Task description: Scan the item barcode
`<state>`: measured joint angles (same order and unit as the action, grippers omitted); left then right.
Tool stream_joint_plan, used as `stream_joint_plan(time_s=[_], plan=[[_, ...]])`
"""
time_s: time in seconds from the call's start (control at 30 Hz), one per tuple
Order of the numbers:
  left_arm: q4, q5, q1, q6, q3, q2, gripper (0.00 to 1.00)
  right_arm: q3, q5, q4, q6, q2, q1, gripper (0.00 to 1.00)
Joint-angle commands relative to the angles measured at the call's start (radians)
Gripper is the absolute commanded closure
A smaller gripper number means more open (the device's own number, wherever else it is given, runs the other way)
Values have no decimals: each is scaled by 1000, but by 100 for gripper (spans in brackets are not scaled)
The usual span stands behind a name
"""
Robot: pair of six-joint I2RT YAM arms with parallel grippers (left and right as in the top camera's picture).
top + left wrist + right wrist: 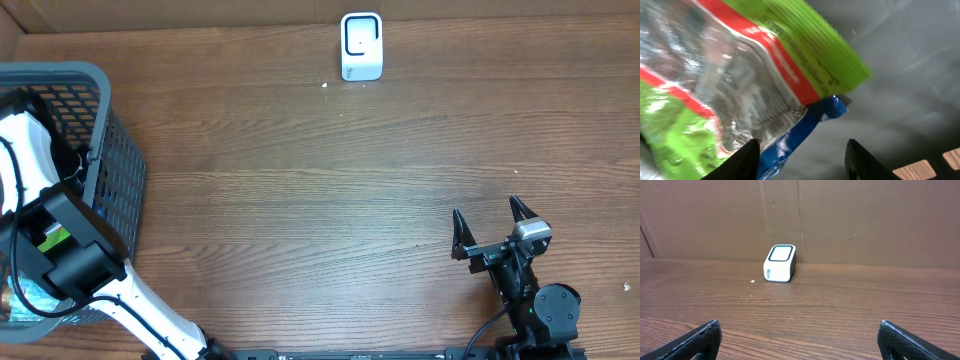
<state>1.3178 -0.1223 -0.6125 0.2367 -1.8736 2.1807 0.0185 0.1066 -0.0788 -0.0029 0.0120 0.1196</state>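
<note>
In the left wrist view a crinkly packet (765, 75), green with a red band and a clear window, lies on a blue packet (805, 127) inside the grey basket (112, 170). My left gripper (802, 160) is down in the basket, its fingers apart. The left finger (747, 162) sits against the blue packet's edge, which reaches in between the two fingers. Overhead, the left arm covers the gripper and only a scrap of green packet (55, 237) shows. The white scanner (361, 46) stands at the table's far edge. My right gripper (490, 228) hovers open at the front right, facing the scanner (780, 263).
The basket occupies the table's left edge; its grey floor (900, 75) shows right of the packets. A brown cardboard wall (840, 220) runs behind the scanner. Bare wooden tabletop (320, 200) lies between basket, scanner and right arm.
</note>
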Motion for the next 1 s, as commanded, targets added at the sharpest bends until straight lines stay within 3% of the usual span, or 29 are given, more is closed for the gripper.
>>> stream_joint_plan(time_s=[0.0, 0.43, 0.57, 0.6, 0.63, 0.67, 0.7, 0.97], plan=[[-16, 53, 1, -43, 36, 7, 53, -10, -1, 5, 2, -9, 5, 0], [-69, -11, 2, -46, 101, 7, 50, -10, -1, 5, 2, -9, 5, 0], [-123, -23, 2, -45, 170, 7, 39, -10, -1, 5, 2, -9, 5, 0], [-139, -23, 2, -38, 188, 7, 43, -10, -1, 5, 2, -9, 5, 0], [-147, -23, 2, -38, 198, 7, 54, -10, -1, 5, 2, -9, 5, 0], [-148, -23, 1, -33, 201, 7, 81, -10, -1, 5, 2, -9, 5, 0], [-148, -23, 1, -29, 201, 7, 96, -10, -1, 5, 2, -9, 5, 0], [-8, -15, 1, 3, -12, 3, 96, -10, -1, 5, 2, -9, 5, 0]])
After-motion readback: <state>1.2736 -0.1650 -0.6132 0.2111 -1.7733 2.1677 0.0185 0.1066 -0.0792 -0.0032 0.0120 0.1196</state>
